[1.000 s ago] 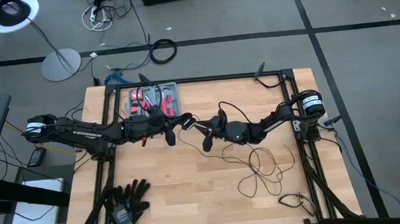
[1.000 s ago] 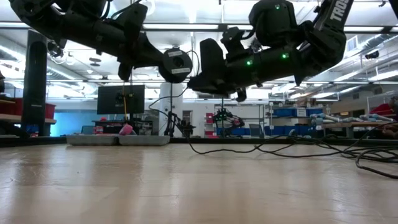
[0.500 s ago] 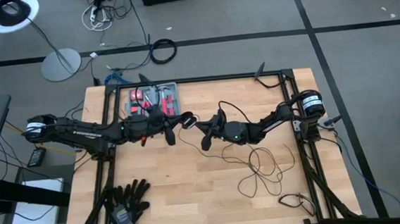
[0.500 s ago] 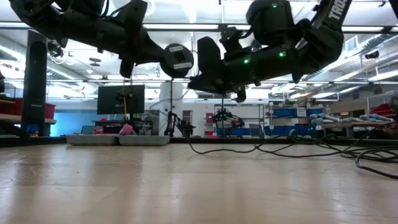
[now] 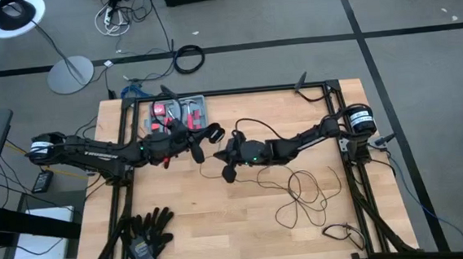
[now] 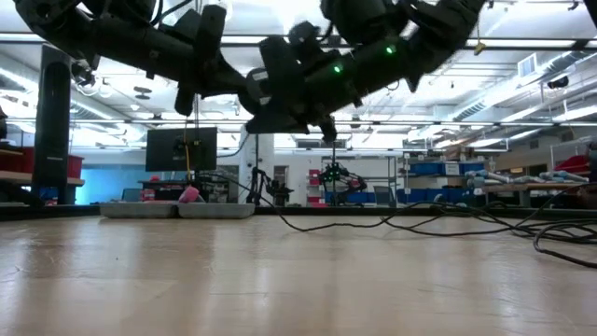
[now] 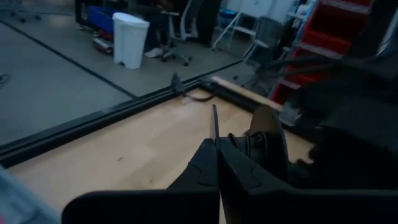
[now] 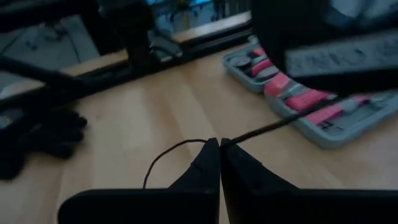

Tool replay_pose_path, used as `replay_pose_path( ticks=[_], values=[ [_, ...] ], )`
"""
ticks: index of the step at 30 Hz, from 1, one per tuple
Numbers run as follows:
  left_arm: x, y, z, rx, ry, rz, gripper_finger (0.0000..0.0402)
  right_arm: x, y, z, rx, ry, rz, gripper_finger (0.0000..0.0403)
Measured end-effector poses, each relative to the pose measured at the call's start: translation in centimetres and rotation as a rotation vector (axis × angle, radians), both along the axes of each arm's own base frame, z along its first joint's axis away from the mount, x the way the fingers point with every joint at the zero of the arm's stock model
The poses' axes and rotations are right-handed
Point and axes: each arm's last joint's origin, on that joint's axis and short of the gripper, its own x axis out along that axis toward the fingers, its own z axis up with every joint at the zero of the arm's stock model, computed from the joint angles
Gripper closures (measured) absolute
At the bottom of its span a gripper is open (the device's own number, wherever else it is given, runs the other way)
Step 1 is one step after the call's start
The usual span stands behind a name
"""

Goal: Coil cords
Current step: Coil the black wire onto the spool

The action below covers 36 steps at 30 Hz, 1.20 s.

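Though partly cut off, "TRO" lettering.

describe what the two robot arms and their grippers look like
Both arms are dark, slim and jointed. The left arm has white lettering along its link and a white end at its base. The right arm has a black-and-white cylindrical motor at its base and small green lights near the wrist. Each gripper ends in two dark wedge-shaped fingers.
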Motion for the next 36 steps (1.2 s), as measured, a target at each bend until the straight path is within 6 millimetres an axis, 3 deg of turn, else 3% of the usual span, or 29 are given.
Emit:
replay_pose_path(
  ticks=[9, 16, 28, 36],
  values=[
    [-0.1, 0.0, -0.8, -0.049, 0.053, 0.026, 0.0402, 1.8, -1.2, 2.9, 0.013, 0.094, 0.068, 0.0402],
    [-0.1, -0.2, -0.9, -0.087, 0.047, 0.02, 0.0402, 1.8, -3.1, 3.0, 0.099, 0.122, 0.115, 0.0403],
    [-0.1, -0.4, -0.9, -0.068, 0.054, 0.027, 0.0402, 2.3, -2.9, 3.9, 0.018, 0.024, 0.155, 0.0403],
    [-0.1, -0.4, -1.2, -0.066, 0.089, 0.03, 0.0402, 2.3, -3.7, 4.1, 0.051, -0.013, 0.13, 0.04]
  ],
)
